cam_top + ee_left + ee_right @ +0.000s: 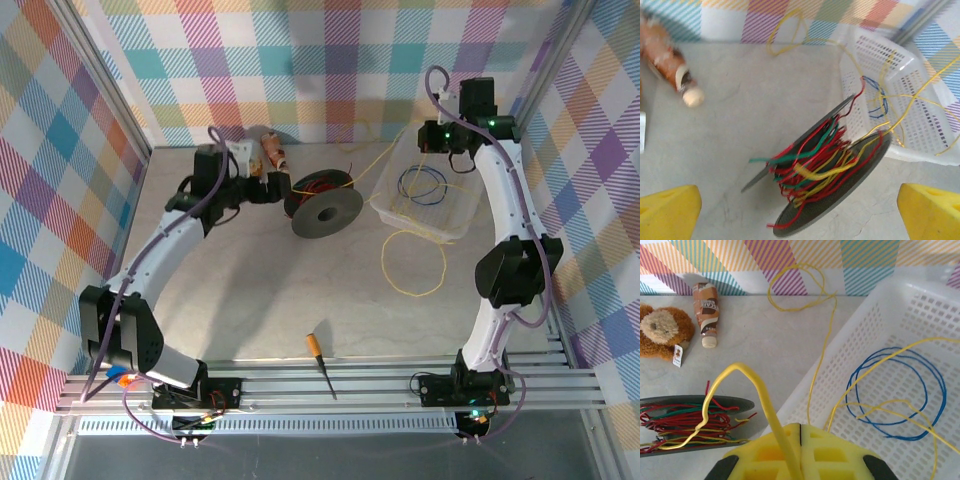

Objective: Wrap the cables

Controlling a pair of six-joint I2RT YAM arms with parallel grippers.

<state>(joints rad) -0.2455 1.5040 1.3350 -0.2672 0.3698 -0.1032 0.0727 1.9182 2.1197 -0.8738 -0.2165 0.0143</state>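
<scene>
Left gripper (800, 212) spread wide; right gripper (800, 442) clamped.

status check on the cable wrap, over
Left claw open, facing the spool. Right claw shut on a yellow cable running to the spool. More yellow loops loose around the basket. Screwdriver lies well apart.

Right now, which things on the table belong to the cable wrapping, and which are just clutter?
Job:
- yellow cables
- spool, wire already wound on it
- white basket holding loose loops
- right hand, shut on a yellow cable
- left hand, open, facing the spool

Lying about:
- screwdriver
- teddy bear
- brown bottle
</scene>
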